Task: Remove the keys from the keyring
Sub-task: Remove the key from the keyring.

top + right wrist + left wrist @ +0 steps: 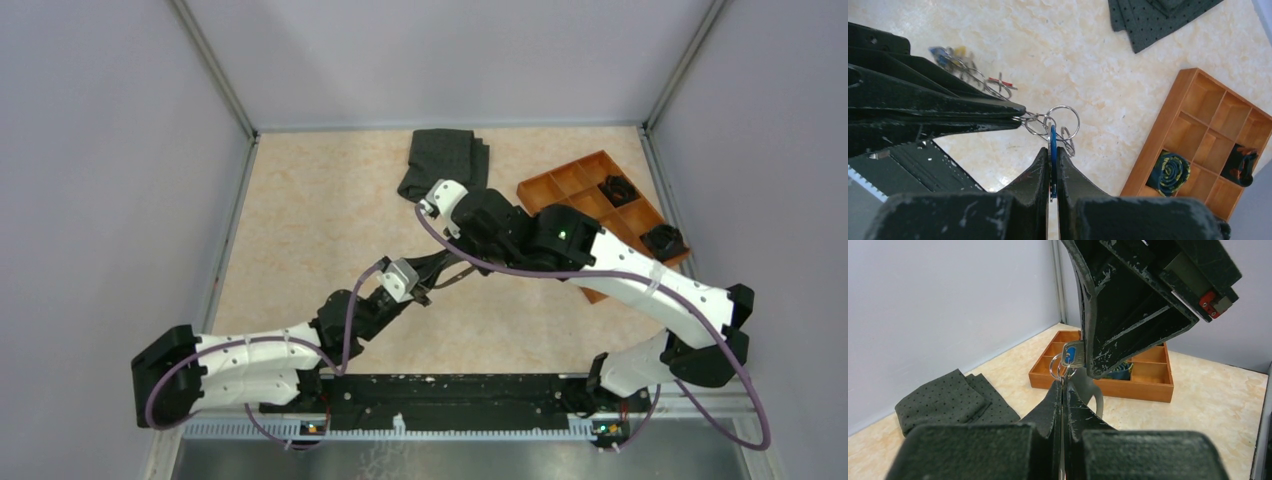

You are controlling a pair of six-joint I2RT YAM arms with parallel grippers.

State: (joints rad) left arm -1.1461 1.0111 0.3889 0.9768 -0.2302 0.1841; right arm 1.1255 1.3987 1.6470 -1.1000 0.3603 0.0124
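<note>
Both grippers meet above the middle of the table. My right gripper [1052,151] is shut on a blue-headed key [1053,142], which is edge-on between its pads. That key hangs on the keyring [1062,120], a cluster of linked metal rings. My left gripper [1063,386] is shut on one of those rings [1057,369], and its fingers [998,107] reach in from the left. In the left wrist view the blue key [1073,356] sticks out beside the right fingers [1118,330]. More keys [955,57] with rings and a red head [1000,81] hang blurred from the same keyring.
A folded dark dotted cloth [445,160] lies at the back centre. An orange wooden compartment tray [565,182] stands at the back right and holds black clumps [618,188] and a rolled blue-yellow tie [1172,172]. Grey walls enclose the table.
</note>
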